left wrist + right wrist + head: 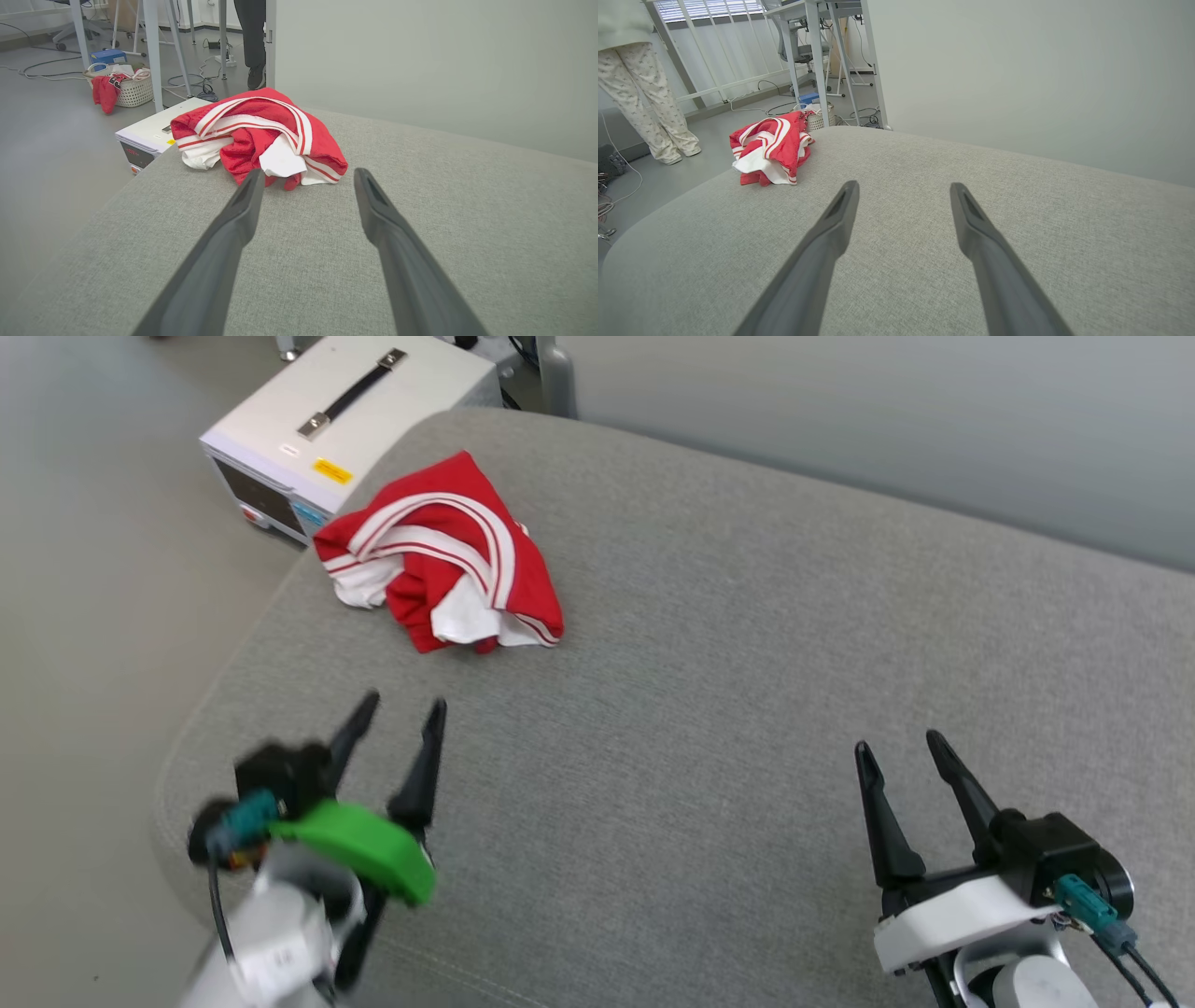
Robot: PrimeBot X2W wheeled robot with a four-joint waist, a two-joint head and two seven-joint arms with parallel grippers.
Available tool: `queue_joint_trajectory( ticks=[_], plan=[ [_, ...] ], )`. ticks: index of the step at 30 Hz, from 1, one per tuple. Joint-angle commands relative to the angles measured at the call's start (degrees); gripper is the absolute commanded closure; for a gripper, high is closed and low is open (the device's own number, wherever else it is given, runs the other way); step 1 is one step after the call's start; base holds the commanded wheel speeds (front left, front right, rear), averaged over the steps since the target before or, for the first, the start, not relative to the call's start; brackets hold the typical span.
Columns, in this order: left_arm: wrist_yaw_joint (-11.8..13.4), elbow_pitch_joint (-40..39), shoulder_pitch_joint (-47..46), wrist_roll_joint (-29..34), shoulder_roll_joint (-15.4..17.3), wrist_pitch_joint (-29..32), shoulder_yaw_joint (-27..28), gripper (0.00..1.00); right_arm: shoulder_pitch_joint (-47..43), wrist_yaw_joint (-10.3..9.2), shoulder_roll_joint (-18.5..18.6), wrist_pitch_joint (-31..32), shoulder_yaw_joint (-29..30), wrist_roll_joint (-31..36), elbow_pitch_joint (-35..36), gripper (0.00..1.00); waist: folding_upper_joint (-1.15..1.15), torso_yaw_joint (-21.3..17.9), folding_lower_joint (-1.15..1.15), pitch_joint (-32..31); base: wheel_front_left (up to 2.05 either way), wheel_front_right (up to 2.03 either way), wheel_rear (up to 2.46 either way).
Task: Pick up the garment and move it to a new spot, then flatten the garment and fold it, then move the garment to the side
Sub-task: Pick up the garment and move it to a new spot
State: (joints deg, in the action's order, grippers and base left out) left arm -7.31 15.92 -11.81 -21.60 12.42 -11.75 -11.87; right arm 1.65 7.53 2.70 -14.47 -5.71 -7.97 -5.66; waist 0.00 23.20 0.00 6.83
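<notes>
The garment (439, 555) is a crumpled red heap with white parts and red-and-white striped trim, lying near the far left corner of the grey upholstered surface (747, 691). My left gripper (406, 705) hovers open at the lower left, its tips a short way in front of the heap. From the left wrist, the garment (261, 135) lies just beyond the open left gripper (308, 173). My right gripper (896, 747) stands open at the lower right, far from the cloth. The right wrist view has the garment (768, 149) at the left, beyond the open right gripper (903, 186).
A white box-shaped device (327, 429) with a black handle stands on the floor behind the surface's left corner. A basket (126, 86) with red cloth, desk legs and cables are further back. A person's legs (649, 107) stand at the left. A pale wall (1017, 70) rises behind.
</notes>
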Motion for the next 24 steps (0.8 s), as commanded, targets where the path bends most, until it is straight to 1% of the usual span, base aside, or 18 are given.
queue_joint_trajectory(
  ticks=[1,5,8,12,17,20,23,24],
  plan=[
    [-0.2,0.7,-4.4,-2.1,2.3,2.1,-1.5,0.0,1.5,-0.04,0.2,-0.5,-0.1,0.8,0.4,0.0,0.0,-4.0,0.0,5.1,0.0,0.0,0.0],
    [-0.2,2.9,-15.5,-8.9,9.0,9.8,-6.0,0.0,3.7,-0.04,0.6,-0.5,-0.3,1.8,1.2,0.0,0.0,-6.9,0.0,9.6,0.0,0.0,0.0],
    [-0.2,4.7,-23.4,-15.1,14.2,17.0,-8.9,0.0,5.2,-0.04,0.7,-0.5,-0.4,2.2,2.0,0.0,0.0,-9.3,0.0,12.9,0.0,0.0,0.0],
    [-0.2,8.0,-31.8,-22.9,19.7,26.6,-11.7,0.0,6.8,-0.04,0.7,-0.5,-0.5,2.5,2.6,0.0,0.0,-11.9,0.0,16.4,0.0,0.0,0.0],
    [-0.2,13.3,-38.9,-31.5,24.0,36.7,-13.1,0.0,8.4,-0.04,0.6,-0.5,-0.9,2.5,3.3,0.0,0.0,-14.6,0.0,19.8,0.0,0.0,0.0],
    [-0.2,16.1,-41.2,-34.4,25.5,41.3,-14.0,0.0,9.0,-0.04,0.5,-0.5,-1.0,2.4,3.6,0.0,0.0,-15.9,0.0,21.3,0.0,0.0,0.0],
    [-0.2,19.1,-42.6,-36.6,26.3,43.6,-14.2,0.0,9.4,-0.04,0.4,-0.5,-1.2,2.5,3.7,0.0,0.0,-16.9,0.0,22.5,0.0,0.0,0.0],
    [-0.2,21.4,-43.4,-37.4,26.8,43.6,-14.5,0.0,9.7,-0.04,0.4,-0.5,-1.4,2.5,3.7,0.0,0.0,-17.7,0.0,23.3,0.0,0.0,0.0]
  ],
)
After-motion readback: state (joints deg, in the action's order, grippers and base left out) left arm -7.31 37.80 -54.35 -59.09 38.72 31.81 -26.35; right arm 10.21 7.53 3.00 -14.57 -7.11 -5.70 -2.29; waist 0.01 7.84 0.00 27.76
